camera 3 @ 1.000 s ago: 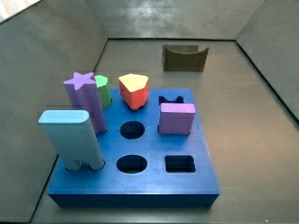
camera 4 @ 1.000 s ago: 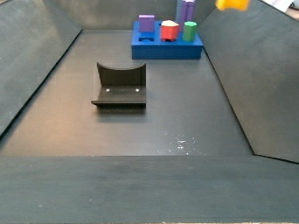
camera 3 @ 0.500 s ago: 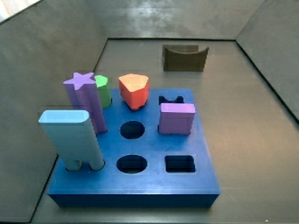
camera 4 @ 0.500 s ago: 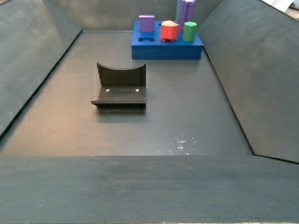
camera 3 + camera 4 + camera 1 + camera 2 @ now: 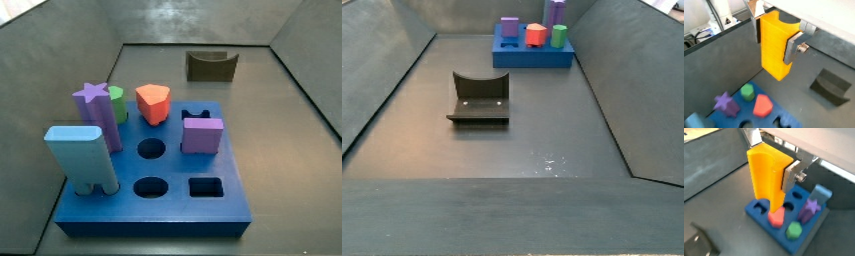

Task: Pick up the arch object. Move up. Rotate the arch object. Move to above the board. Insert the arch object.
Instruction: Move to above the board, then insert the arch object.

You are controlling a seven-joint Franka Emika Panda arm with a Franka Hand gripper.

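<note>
My gripper (image 5: 774, 42) is shut on the arch object (image 5: 774, 50), a tall yellow-orange block that hangs upright between the silver fingers (image 5: 793, 46), notched end up by the palm. In a wrist view its lower end (image 5: 765, 178) shows over the board (image 5: 759, 221), the blue slab far below. The board (image 5: 147, 222) holds several blocks and has two round holes (image 5: 151, 149) and a square hole (image 5: 205, 187) open. Neither gripper nor arch object shows in the side views, which both show the board (image 5: 529, 58).
On the board stand a pale blue block (image 5: 80, 158), a purple star (image 5: 91, 110), a green piece (image 5: 116, 100), a red-orange piece (image 5: 152, 103) and a purple block (image 5: 201, 135). The dark fixture (image 5: 480, 97) stands on the floor, grey walls all round.
One second ago the yellow block's tip showed at the top edge of a side view; it has since left that view. The board and its blocks have not moved.
</note>
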